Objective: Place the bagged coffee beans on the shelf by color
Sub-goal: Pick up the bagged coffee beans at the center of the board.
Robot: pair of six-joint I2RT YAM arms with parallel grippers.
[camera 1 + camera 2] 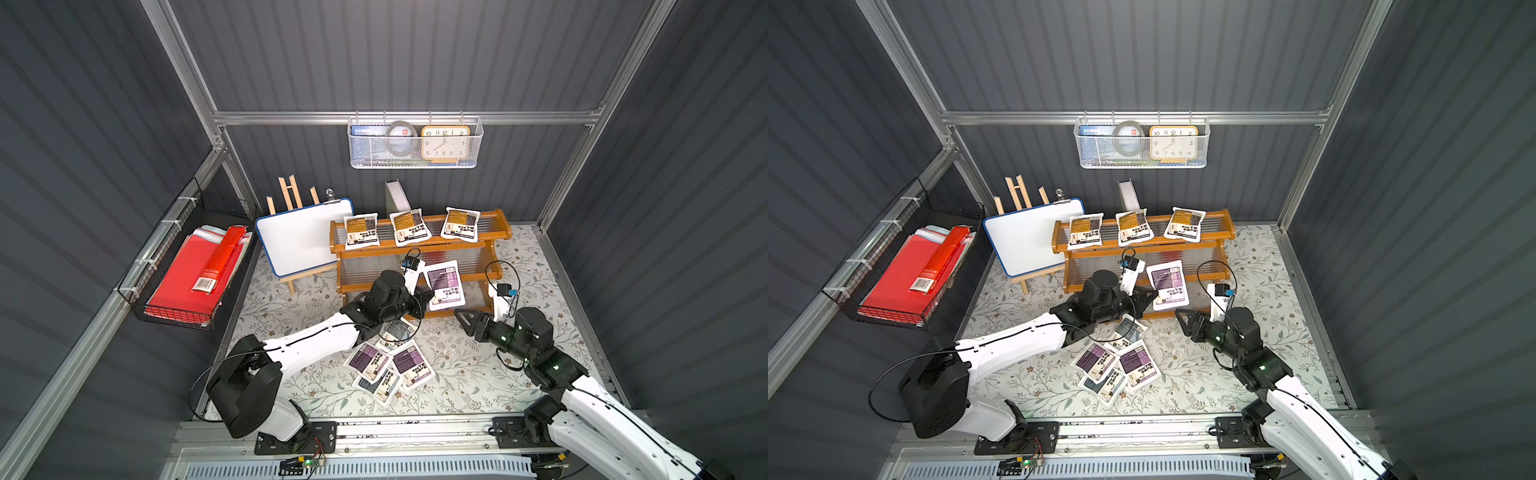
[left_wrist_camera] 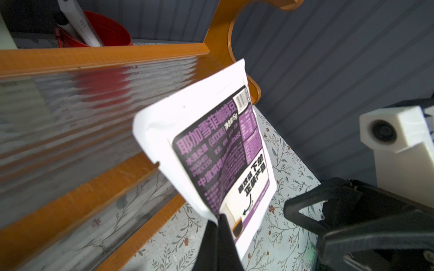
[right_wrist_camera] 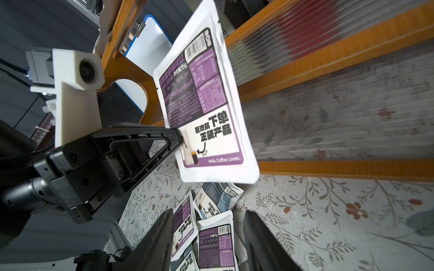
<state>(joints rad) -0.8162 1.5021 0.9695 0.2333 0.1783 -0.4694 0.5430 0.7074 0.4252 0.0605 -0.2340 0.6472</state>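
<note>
Our left gripper (image 1: pixel 432 296) is clamped tight on the edge of a purple pouch (image 1: pixel 444 284), holding it up in front of the shelf's (image 1: pixel 498 228) lower tiers. Our right gripper (image 1: pixel 458 313) hangs half open and empty just to the right. Nearest us, a pile (image 1: pixel 390 361) of two purple and a couple of grey-blue pouches lies on the mat. Farther back, the lower tiers look bare, and the far top tier holds three yellow-orange pouches (image 1: pixel 409 227). We judge about a third done.

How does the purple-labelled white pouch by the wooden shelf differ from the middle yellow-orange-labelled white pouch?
The purple-labelled white pouch is held before the orange-brown wooden shelf, its edge pinched by the left gripper, jaws shut; the middle yellow-orange-labelled pouch rests free on the top tier. Labels: purple versus yellow-orange. Both are flat, white, black-printed.
</note>
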